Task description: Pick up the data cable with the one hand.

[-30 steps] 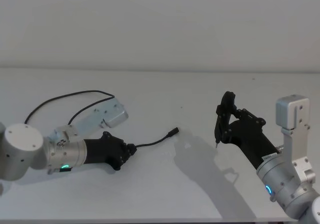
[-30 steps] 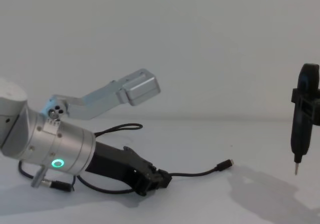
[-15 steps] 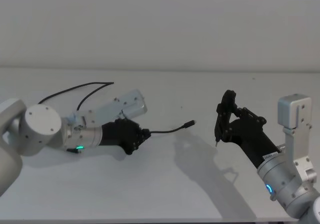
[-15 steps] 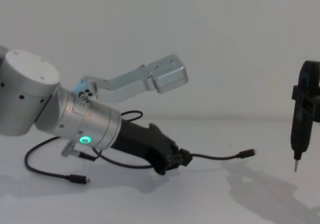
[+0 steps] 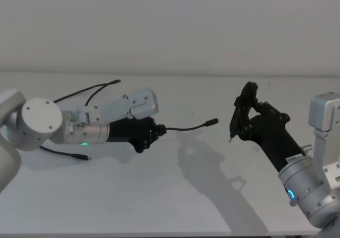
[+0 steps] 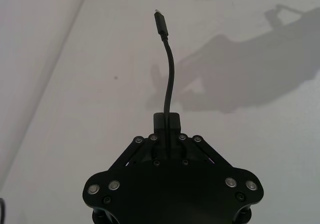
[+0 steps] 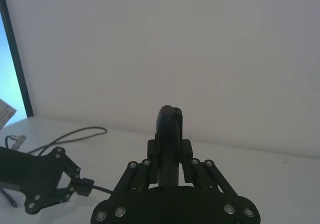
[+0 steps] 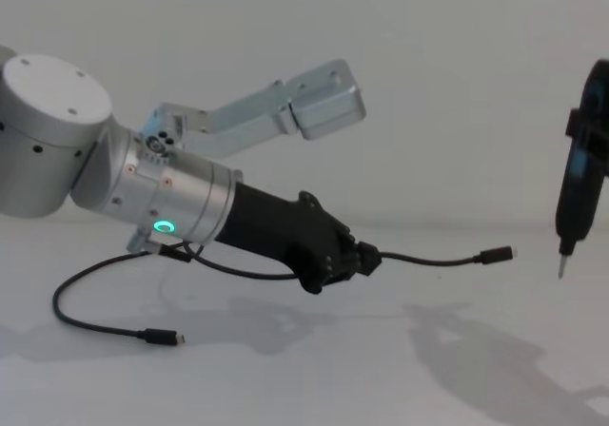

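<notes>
Cable (image 5: 187, 127) already in the clamp, head view first: left gripper (image 5: 155, 132) closed on the cord a short way back from one plug, that plug (image 5: 212, 122) sticking out sideways toward the robot's right, clear of the table (image 5: 170, 195) judging by the shadow beneath. Long axis roughly level, running left to right. Rest of the cord looping back behind the silver wrist, one stretch arcing toward the far side, the other plug (image 5: 85, 157) near the table by the arm. Right gripper (image 5: 241, 122) rising well apart on the right, closed on a narrow black tool (image 5: 240, 113) with a metal tip.

Left wrist view: fingers pinched tight on the cord, free end rising straight out from between them, bending slightly, plug (image 6: 161, 23) at the very tip, table below with its shadow.

Right wrist view: jaws shut around the upright tool (image 7: 169, 129); left gripper (image 7: 80, 186) farther off with cord trailing behind it.

Chest view: gripper (image 8: 366, 260) plainly above the table, short end (image 8: 433, 259) held out level, plug (image 8: 497, 254) pointing right. Slack hanging in a loop below the wrist, far plug (image 8: 157, 336) seemingly resting on the surface.

Judgement: grasp done, lift mostly done; tail end not yet off the table.
</notes>
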Action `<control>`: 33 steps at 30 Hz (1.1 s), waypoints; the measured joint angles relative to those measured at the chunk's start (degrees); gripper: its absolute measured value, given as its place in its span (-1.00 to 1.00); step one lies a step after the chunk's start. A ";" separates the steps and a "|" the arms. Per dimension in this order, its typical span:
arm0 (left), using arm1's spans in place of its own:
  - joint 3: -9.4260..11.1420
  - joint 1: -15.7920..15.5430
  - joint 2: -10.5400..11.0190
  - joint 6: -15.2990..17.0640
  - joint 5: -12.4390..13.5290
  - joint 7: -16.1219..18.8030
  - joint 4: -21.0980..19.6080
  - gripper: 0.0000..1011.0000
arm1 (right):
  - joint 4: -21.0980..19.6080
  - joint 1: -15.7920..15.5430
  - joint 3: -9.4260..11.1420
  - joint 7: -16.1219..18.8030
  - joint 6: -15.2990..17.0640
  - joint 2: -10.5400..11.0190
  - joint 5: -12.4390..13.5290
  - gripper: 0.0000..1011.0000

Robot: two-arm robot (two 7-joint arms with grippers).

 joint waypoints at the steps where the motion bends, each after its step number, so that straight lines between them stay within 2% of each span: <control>1: -0.11 0.06 0.23 -0.14 0.00 -0.04 -0.22 -0.90 | -0.21 -0.04 0.07 -0.04 -0.05 -0.07 -0.02 -0.46; 10: -1.31 1.31 2.55 -0.99 -0.27 -0.65 -3.32 -0.90 | -1.84 -0.35 0.99 -0.50 -1.06 -0.91 -0.24 -0.46; 16: -1.81 1.94 3.51 -1.26 -0.54 -1.04 -4.67 -0.90 | -1.76 0.07 1.42 -0.06 -1.45 -1.68 0.71 -0.46; 24: -2.22 2.44 4.30 -1.47 -0.77 -1.34 -5.75 -0.90 | 1.03 2.25 1.64 2.10 -1.70 -3.03 3.29 -0.46; 33: -2.46 2.68 4.70 -1.57 -0.89 -1.50 -6.28 -0.90 | 5.00 5.12 1.54 3.99 -1.87 -4.13 4.56 -0.46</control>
